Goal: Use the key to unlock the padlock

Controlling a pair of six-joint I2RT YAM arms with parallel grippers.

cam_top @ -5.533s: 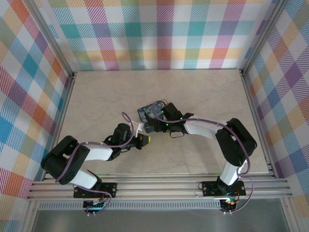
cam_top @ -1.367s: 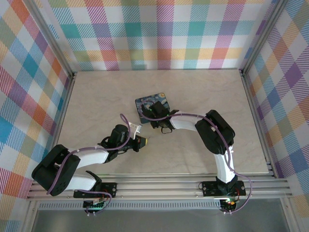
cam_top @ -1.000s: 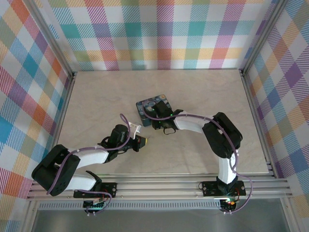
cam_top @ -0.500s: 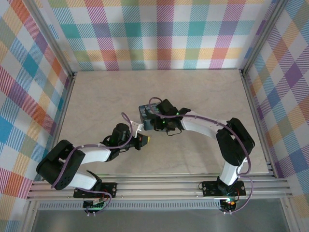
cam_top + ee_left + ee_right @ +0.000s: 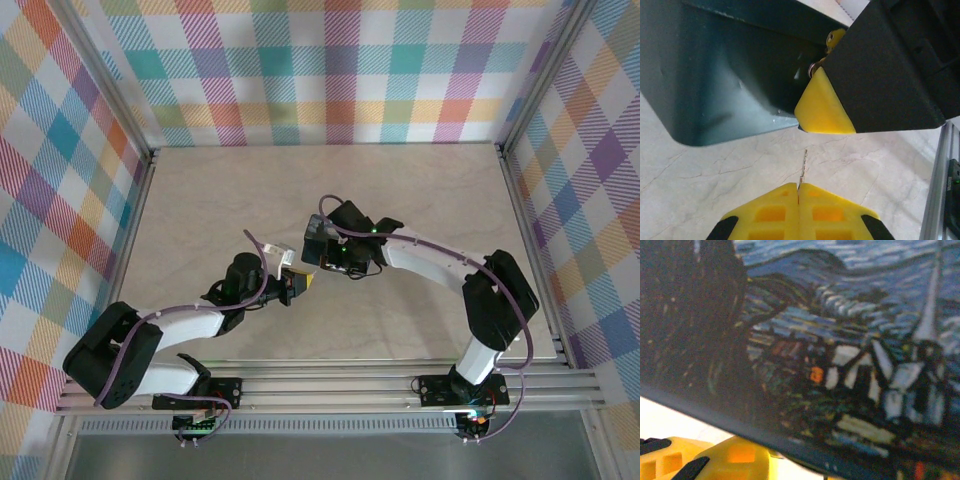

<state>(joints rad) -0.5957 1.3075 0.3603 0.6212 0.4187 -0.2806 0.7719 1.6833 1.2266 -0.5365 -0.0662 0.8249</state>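
**Key pinched in the left gripper, just below the raised box**

Left wrist view: the left gripper point(image 5: 798, 194) is closed, its yellow fingertips point(image 5: 775, 212) pressed together on the key point(image 5: 803, 167). The key's slim shaft stands up from between them and points at the box point(image 5: 715, 65). The box hangs tilted above the table point(image 5: 200, 200), one lower corner clear of the surface. A black finger with a yellow tip point(image 5: 824, 107), part of the right gripper point(image 5: 325, 262), lies against the box's near edge. Its other finger is hidden, but the gripper is slightly open. A small brassy piece, apparently the padlock point(image 5: 832, 42), shows in the shadowed gap between box and finger, above the key and apart from it. Right wrist view: the box's painted lid sits close to the lens.
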